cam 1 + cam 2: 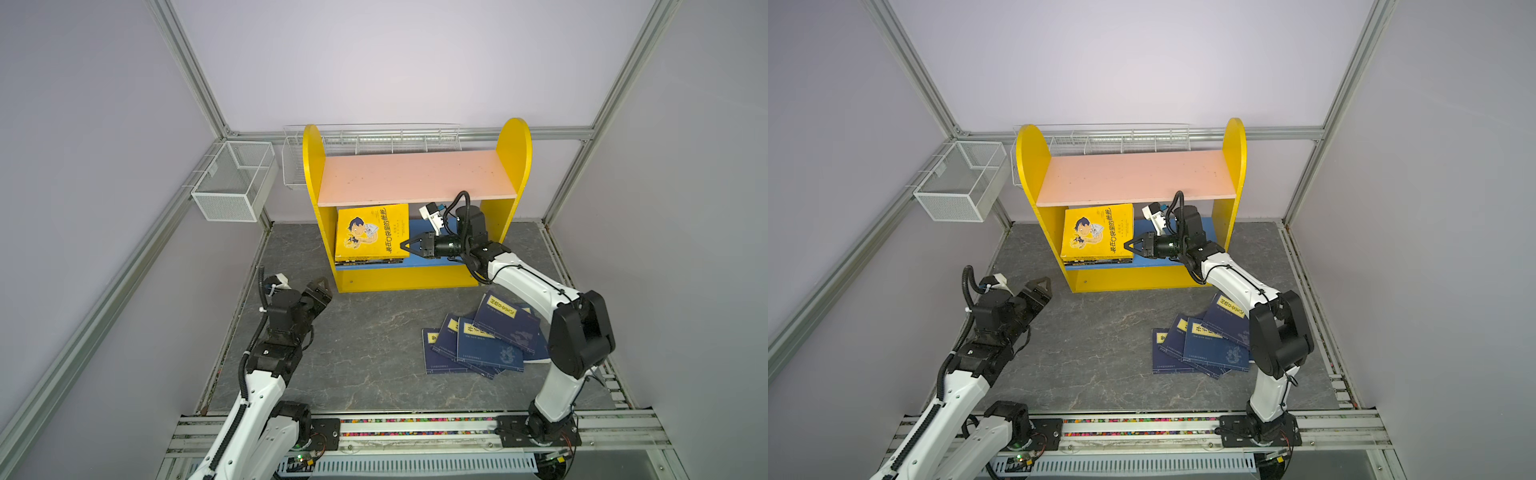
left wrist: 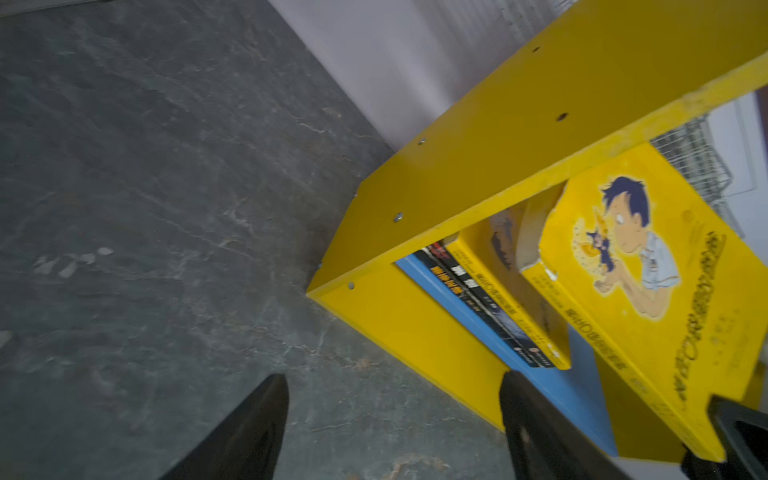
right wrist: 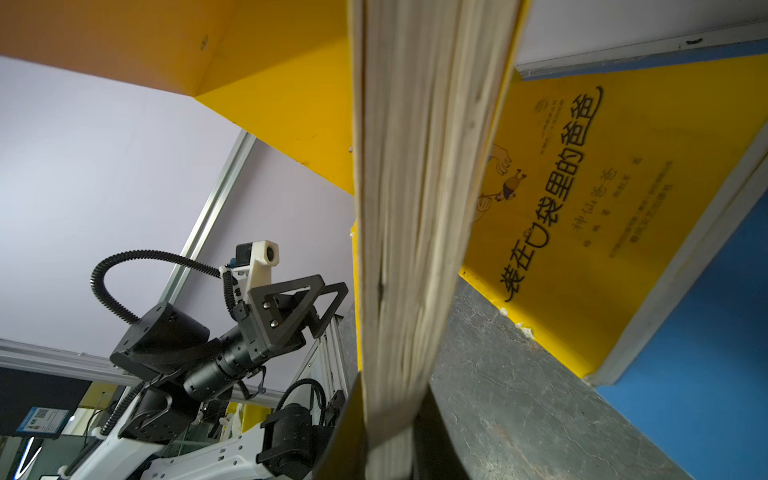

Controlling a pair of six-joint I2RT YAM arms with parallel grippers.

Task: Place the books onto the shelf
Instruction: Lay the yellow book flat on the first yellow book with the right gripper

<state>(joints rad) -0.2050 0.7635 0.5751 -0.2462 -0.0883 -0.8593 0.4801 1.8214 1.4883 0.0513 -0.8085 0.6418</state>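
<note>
Several navy books (image 1: 490, 347): fanned flat on the desk (image 1: 365, 345) at the lower right of the frame, partly hidden behind the right arm (image 1: 532, 274). Open grey desk lies off their left edges.
Shelf (image 1: 515, 158): centre of the frame, its back to the wall. The pink board (image 1: 415, 176) overhangs the lower bay.
Lower bay: a stack (image 1: 368, 261) fills the left half of the blue board (image 3: 727, 332). The right arm reaches into the right half, under the pink front edge.
Yellow book (image 1: 372, 232): on top of the stack and tilted, with a gap beneath it in the left wrist view (image 2: 648, 291).
Right jaws: closed on the page edge (image 3: 415, 208) of the yellow book, near its front right corner.
Left jaws: spread wide and holding nothing, above the desk at centre left, near the shelf's front left corner.
</note>
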